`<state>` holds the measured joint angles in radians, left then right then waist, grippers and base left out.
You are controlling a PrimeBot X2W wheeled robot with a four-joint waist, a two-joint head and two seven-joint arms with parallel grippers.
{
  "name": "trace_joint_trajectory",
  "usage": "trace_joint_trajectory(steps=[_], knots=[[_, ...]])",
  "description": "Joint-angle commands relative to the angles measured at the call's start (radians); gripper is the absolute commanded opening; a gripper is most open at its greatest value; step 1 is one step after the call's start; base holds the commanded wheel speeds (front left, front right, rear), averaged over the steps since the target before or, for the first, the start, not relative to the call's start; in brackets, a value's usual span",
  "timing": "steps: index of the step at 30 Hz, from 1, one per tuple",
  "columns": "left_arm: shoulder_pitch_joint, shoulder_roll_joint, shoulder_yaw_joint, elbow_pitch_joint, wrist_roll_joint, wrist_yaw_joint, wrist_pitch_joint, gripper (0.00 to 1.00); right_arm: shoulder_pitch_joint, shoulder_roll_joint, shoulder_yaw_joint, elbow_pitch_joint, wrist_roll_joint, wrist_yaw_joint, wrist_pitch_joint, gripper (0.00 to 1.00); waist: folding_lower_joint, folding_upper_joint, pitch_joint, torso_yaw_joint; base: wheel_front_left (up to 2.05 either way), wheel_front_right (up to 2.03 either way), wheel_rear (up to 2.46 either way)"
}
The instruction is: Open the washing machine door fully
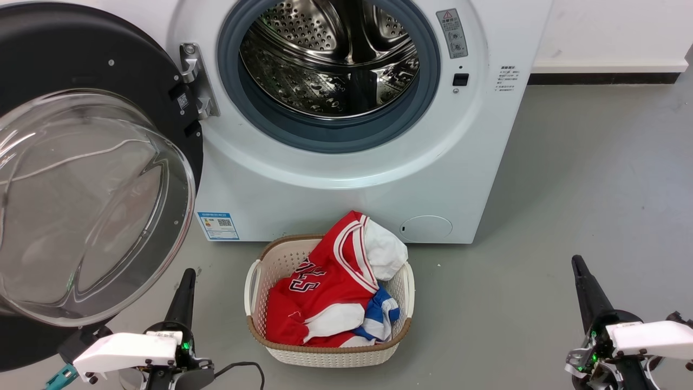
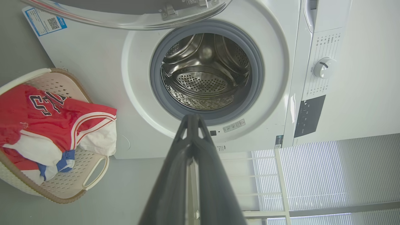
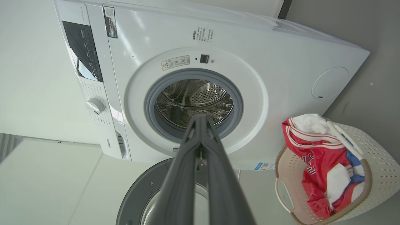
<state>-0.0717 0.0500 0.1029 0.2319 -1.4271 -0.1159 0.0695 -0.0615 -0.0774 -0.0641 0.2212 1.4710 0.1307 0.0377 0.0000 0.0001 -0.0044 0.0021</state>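
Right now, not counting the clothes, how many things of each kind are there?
washing machine: 1
washing machine door: 1
laundry basket: 1
End effectors: 2 (left end effector, right end effector)
Total: 5

The left gripper sits low on the left, its 2 dark fingers pressed together, pointing up and holding nothing. The right gripper sits low on the right, also closed and empty, its tips leaning slightly left.
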Motion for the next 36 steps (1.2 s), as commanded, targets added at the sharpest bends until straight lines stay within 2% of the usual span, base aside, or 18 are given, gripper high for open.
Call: trace_joint_trajectory(steps=[1,23,36], knots=[[-0.023,0.000,0.004,0.002,-0.027,-0.009,0.009,0.00,-0.025,-0.002,-0.004,0.001,0.028,0.000,0.009,0.00,0.0000,-0.0001,0.001,0.000,0.00,0.00,0.00],[-0.042,0.000,0.014,0.015,-0.187,-0.017,0.048,0.00,-0.050,0.004,-0.017,0.024,0.170,0.000,0.051,0.00,0.0000,-0.0001,0.007,-0.002,0.00,0.00,0.00],[-0.042,0.000,0.013,0.015,-0.186,-0.017,0.048,0.00,-0.052,0.007,-0.022,0.024,0.164,0.000,0.057,0.00,0.0000,-0.0001,0.008,-0.002,0.00,0.00,0.00]])
